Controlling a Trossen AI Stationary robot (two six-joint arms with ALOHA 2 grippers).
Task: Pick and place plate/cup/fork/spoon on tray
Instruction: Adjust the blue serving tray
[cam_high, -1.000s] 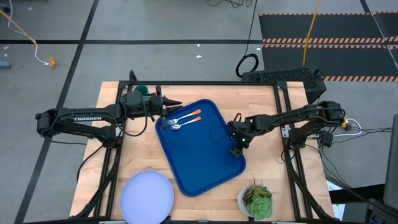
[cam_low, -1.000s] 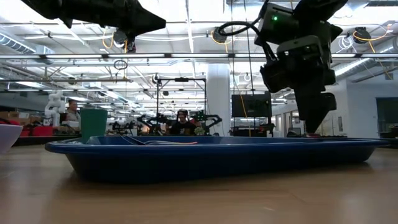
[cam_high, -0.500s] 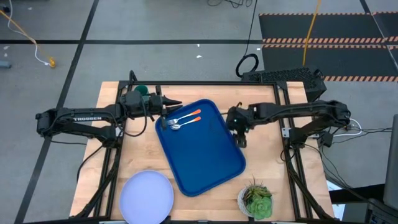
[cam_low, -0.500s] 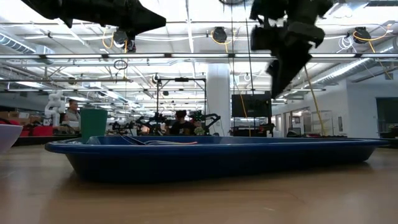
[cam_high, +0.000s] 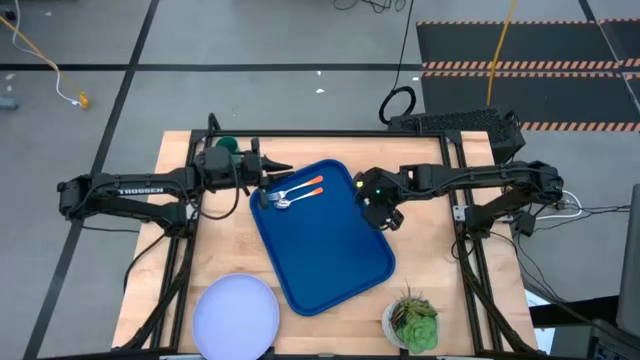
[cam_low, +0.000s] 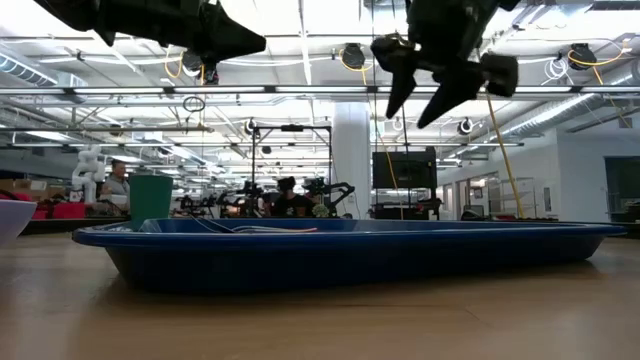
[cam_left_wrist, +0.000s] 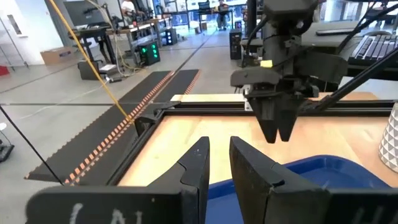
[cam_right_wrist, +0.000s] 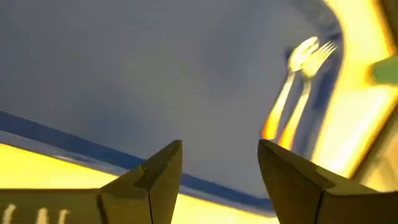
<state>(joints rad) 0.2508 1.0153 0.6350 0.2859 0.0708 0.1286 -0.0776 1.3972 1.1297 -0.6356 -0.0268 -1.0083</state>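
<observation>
The blue tray (cam_high: 325, 245) lies aslant in the middle of the table. The fork (cam_right_wrist: 320, 55) and spoon (cam_right_wrist: 298, 53) lie side by side on its far left part (cam_high: 295, 191), orange handles pointing right. The dark green cup (cam_high: 228, 143) stands on the table at the far left. The pale plate (cam_high: 235, 315) lies at the near left. My left gripper (cam_high: 278, 168) hangs above the tray's far left corner, with only a narrow gap between its fingers (cam_left_wrist: 219, 152). My right gripper (cam_high: 368, 203) hangs open and empty, high above the tray's right rim (cam_low: 415, 100).
A white pot with a green plant (cam_high: 412, 322) stands at the near right, just off the tray's near corner. Bare wood shows to the right of the tray and between the tray and the plate. People and other rigs show in the room beyond.
My right gripper has risen from the tray's right rim and gone toward the far left. It has twisted round, still pointing mostly down. The tray, fork, spoon and my left arm have kept still.
</observation>
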